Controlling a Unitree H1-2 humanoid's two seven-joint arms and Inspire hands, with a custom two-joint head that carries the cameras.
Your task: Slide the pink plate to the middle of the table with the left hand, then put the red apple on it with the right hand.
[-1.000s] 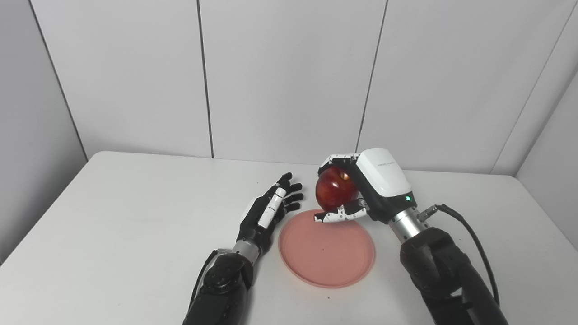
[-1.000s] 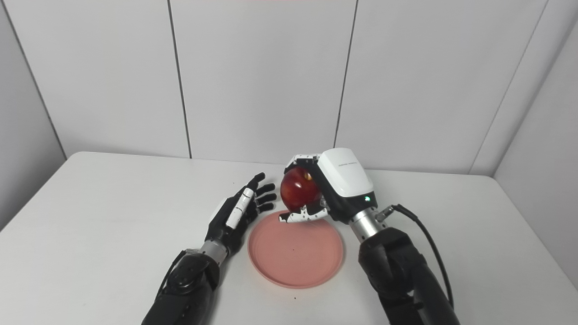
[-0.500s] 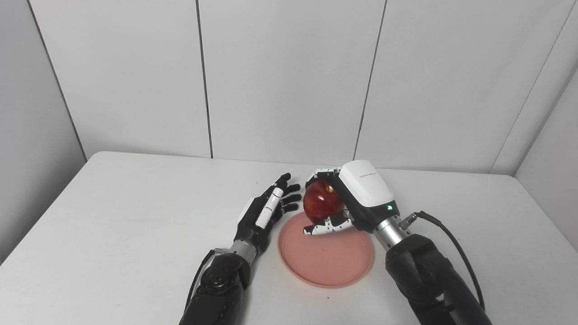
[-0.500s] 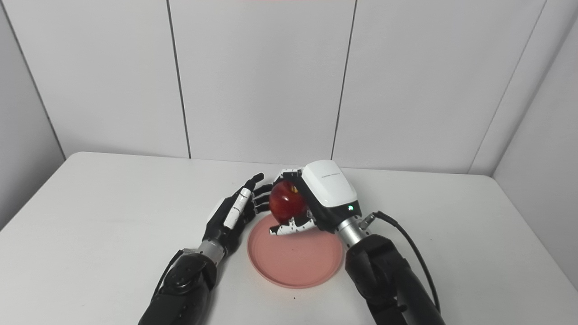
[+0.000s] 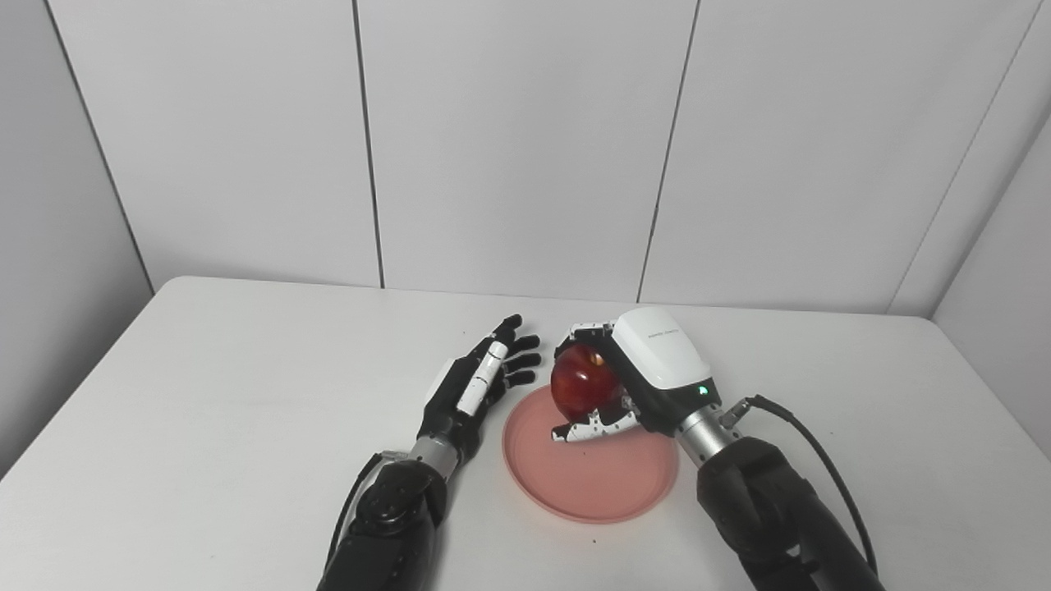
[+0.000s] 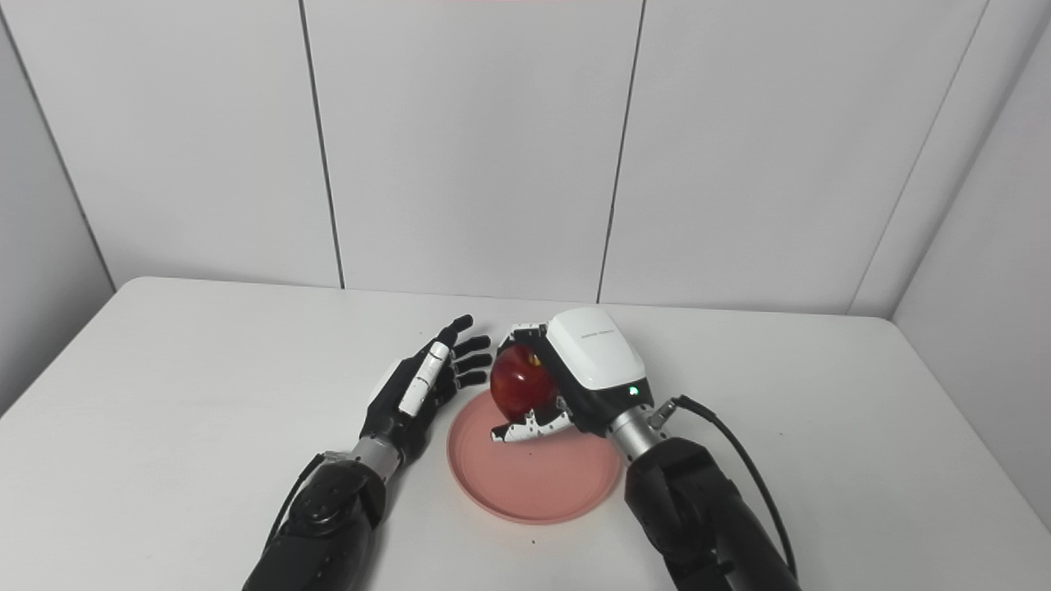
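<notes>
The pink plate (image 5: 593, 480) lies flat near the middle of the white table. My right hand (image 5: 636, 386) is shut on the red apple (image 5: 579, 386), holding it low over the plate's far left part, with the thumb on the near side of the fruit just above the plate surface. Whether the apple touches the plate is hidden by the fingers. My left hand (image 5: 480, 386) rests open just left of the plate's rim, fingers stretched toward the back wall, holding nothing. The same apple (image 6: 519, 390) and plate (image 6: 534, 484) show in the right eye view.
The white table (image 5: 205, 410) stretches wide on the left and right of the plate. Grey wall panels close off the back and both sides. A black cable (image 5: 821, 447) loops from my right wrist.
My right hand has carried the apple down and leftward, from above the plate's far rim to low over the plate. The left hand has stayed beside the plate.
</notes>
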